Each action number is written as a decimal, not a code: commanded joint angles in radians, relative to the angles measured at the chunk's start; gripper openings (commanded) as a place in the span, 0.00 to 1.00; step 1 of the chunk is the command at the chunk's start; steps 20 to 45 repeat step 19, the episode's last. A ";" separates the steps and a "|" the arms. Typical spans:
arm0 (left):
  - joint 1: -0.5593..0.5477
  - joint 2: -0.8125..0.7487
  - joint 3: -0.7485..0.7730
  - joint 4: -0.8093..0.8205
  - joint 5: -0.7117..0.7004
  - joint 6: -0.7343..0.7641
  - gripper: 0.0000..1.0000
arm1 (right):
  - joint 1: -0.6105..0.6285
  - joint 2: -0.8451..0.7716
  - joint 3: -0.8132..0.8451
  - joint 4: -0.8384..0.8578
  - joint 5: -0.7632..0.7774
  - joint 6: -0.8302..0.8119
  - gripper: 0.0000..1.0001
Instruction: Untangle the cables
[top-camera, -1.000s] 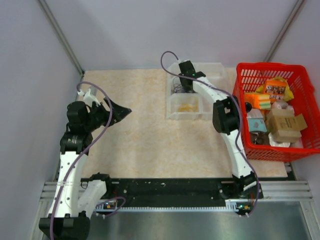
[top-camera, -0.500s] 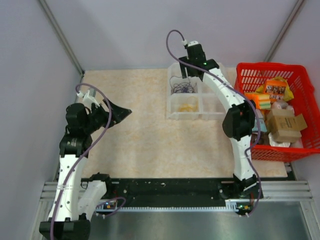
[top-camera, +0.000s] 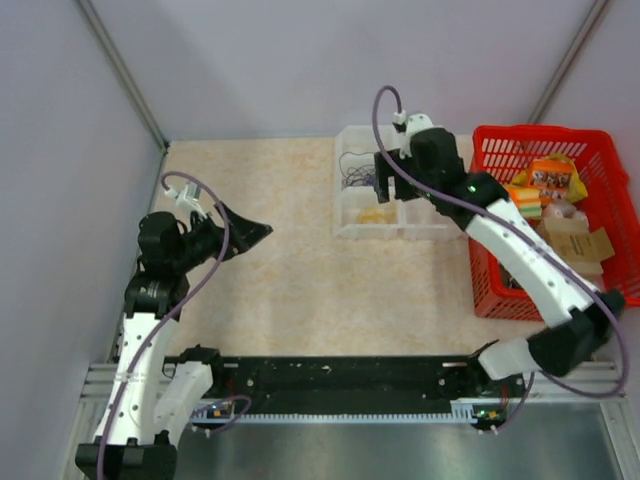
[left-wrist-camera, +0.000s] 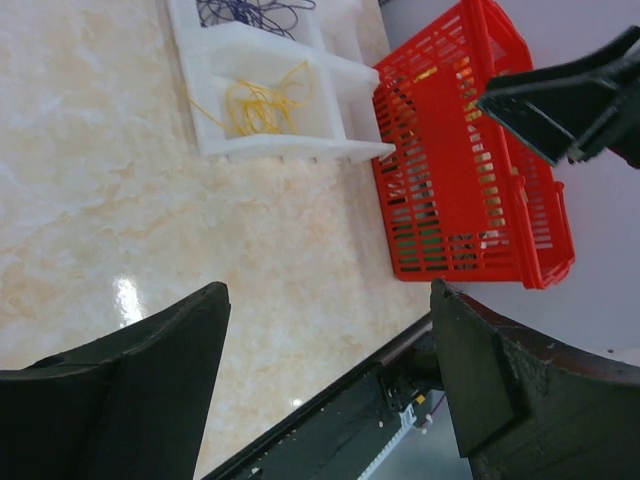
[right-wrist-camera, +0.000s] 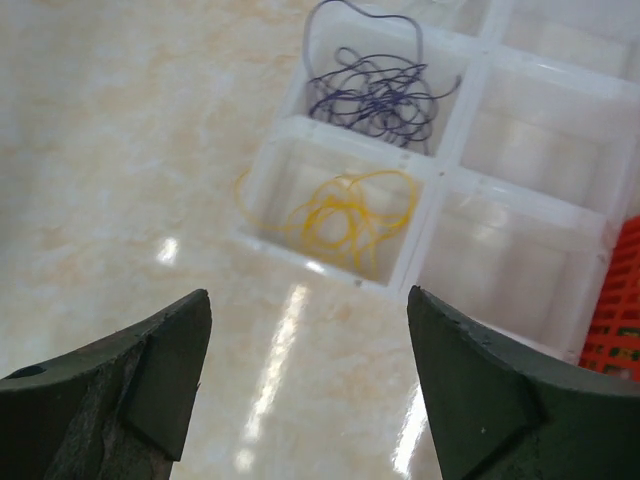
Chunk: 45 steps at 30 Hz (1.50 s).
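The cables lie sorted in a white compartment tray (top-camera: 340, 205). A dark purple tangle (top-camera: 357, 172) sits in the middle left compartment and a yellow loop bundle (top-camera: 375, 214) in the front left one. Both also show in the right wrist view, purple (right-wrist-camera: 378, 95) and yellow (right-wrist-camera: 350, 212), and in the left wrist view, purple (left-wrist-camera: 255, 10) and yellow (left-wrist-camera: 262, 100). My right gripper (top-camera: 390, 188) hangs open and empty above the tray's near side (right-wrist-camera: 308, 300). My left gripper (top-camera: 250, 232) is open and empty above the bare tabletop, well left of the tray (left-wrist-camera: 328, 295).
A red basket (top-camera: 545, 131) full of packets and boxes stands right of the tray, also in the left wrist view (left-wrist-camera: 470, 190). The black rail at the table's near edge (top-camera: 340, 375) holds the arm bases. Grey walls close the left and back.
My right gripper was low in the purple cables' compartment, rose, and now sits higher over the tray's near side, empty. The left arm shifted slightly right.
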 joint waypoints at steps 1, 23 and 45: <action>-0.097 0.005 -0.012 0.146 0.028 -0.023 0.86 | 0.022 -0.320 -0.218 0.136 -0.176 0.029 0.80; -0.284 -0.114 0.073 0.314 -0.032 0.108 0.94 | 0.022 -1.143 -0.662 0.408 -0.075 0.060 0.99; -0.284 -0.114 0.073 0.314 -0.032 0.108 0.94 | 0.022 -1.143 -0.662 0.408 -0.075 0.060 0.99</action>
